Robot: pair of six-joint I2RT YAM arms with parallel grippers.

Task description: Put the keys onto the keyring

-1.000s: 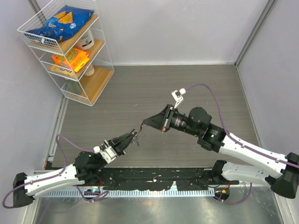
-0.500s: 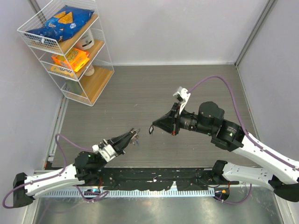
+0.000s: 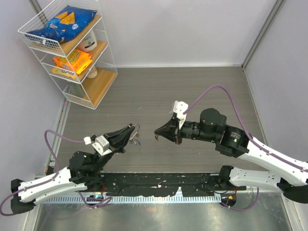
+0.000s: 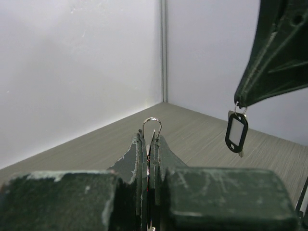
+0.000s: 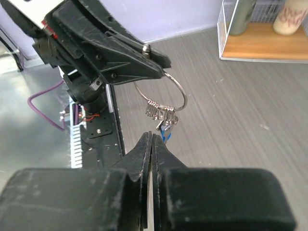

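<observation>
both closed: left gripper (image 3: 132,127) clamps keyring (image 5: 185,98), right gripper (image 3: 156,131) pinches tagged key (image 4: 237,132)

You withdrew the right gripper (image 3: 157,132), with its tagged key (image 4: 237,133), from the left gripper (image 3: 131,129). The tips, nearly touching before, then stood apart. You rolled the right wrist. You raised the left gripper, with keyring (image 4: 152,119) and keys (image 5: 160,114), away from the bases.
</observation>
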